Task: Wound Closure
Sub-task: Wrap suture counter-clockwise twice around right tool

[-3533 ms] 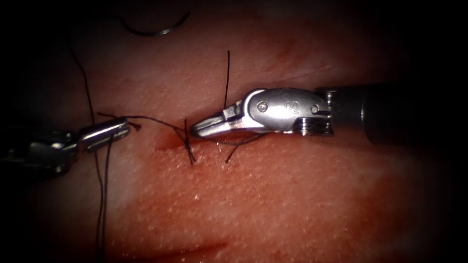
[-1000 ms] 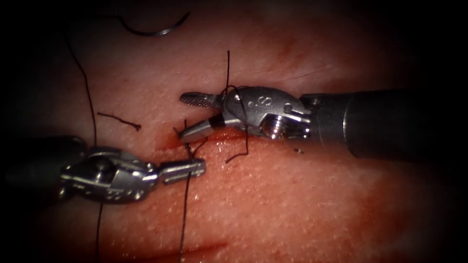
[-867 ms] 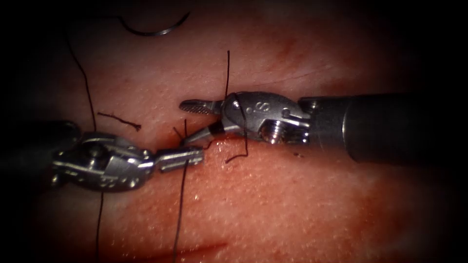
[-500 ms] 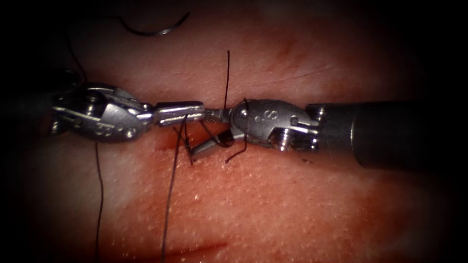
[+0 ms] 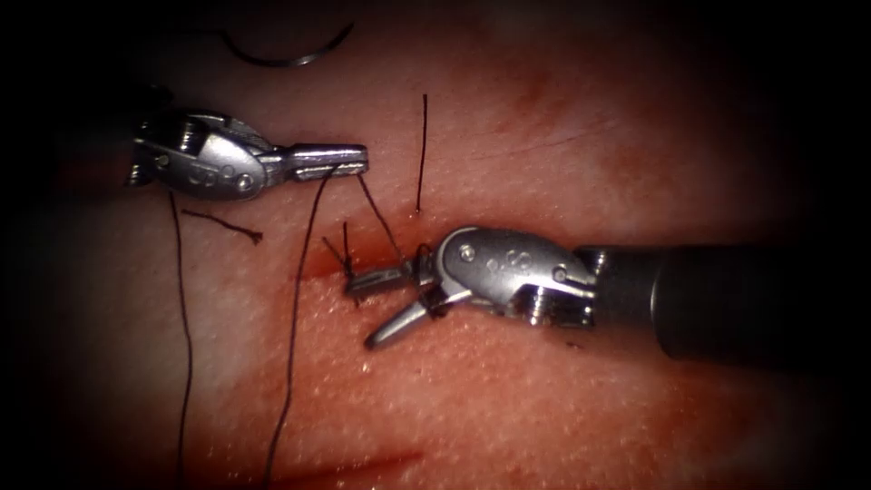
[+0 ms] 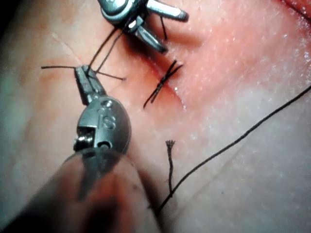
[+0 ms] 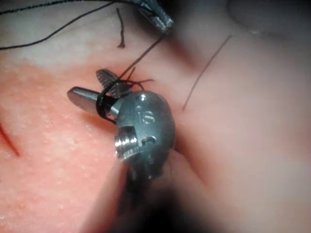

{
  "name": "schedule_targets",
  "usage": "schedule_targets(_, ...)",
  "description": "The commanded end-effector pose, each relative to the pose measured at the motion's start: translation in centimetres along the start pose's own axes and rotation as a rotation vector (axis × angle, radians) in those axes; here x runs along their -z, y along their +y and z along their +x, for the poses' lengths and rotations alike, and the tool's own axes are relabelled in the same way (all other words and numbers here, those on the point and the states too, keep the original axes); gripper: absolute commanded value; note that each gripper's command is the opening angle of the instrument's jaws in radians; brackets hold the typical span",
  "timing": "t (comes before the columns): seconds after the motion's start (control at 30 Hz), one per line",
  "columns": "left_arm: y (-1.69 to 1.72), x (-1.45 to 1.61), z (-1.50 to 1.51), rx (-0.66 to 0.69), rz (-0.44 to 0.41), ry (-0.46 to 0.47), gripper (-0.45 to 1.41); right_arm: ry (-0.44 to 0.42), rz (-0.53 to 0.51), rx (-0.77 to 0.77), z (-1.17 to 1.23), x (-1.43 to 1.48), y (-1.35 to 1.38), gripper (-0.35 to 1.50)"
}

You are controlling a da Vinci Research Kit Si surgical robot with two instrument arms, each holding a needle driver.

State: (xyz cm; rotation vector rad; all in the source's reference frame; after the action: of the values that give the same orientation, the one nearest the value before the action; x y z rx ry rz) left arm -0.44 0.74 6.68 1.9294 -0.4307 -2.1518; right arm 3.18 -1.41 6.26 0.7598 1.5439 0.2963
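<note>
Gripping thread [image 5: 376, 213], left pincer [image 5: 349, 161]

Both tools were polished silver metal on dark, matte cylindrical shafts. The right gripper [image 5: 376, 308] sat on a rounded, dome-like wrist housing stamped with small characters (hard to read), showing round pivot pins and a threaded, ribbed spool beside the shaft. The left gripper [image 5: 349, 161] had slim, flat-sided fingers and a similar stamped housing.
</note>
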Motion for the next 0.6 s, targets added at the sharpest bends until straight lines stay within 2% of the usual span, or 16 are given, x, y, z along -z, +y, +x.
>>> schedule_targets(0.03,0.02,-0.05,-0.08,0.004,-0.001,0.002,-0.45,0.045,-0.004,-0.011,-0.02,-0.06,0.05,0.41)
schedule_targets(0.07,0.11,-0.04,-0.14,0.009,0.003,0.002,-0.45,0.124,-0.026,-0.014,0.01,-0.04,0.07,0.44)
schedule_targets(0.23,0.34,0.00,-0.17,0.014,-0.004,-0.004,-0.45,0.317,-0.102,-0.038,0.13,0.03,0.15,0.56)
schedule_targets(0.4,0.56,0.10,-0.10,0.018,-0.004,-0.011,-0.45,0.392,-0.234,-0.066,0.19,0.16,0.24,0.54)
schedule_targets(0.6,0.79,0.11,0.00,0.016,0.004,-0.027,-0.45,0.480,-0.421,-0.086,0.15,0.25,0.31,0.47)
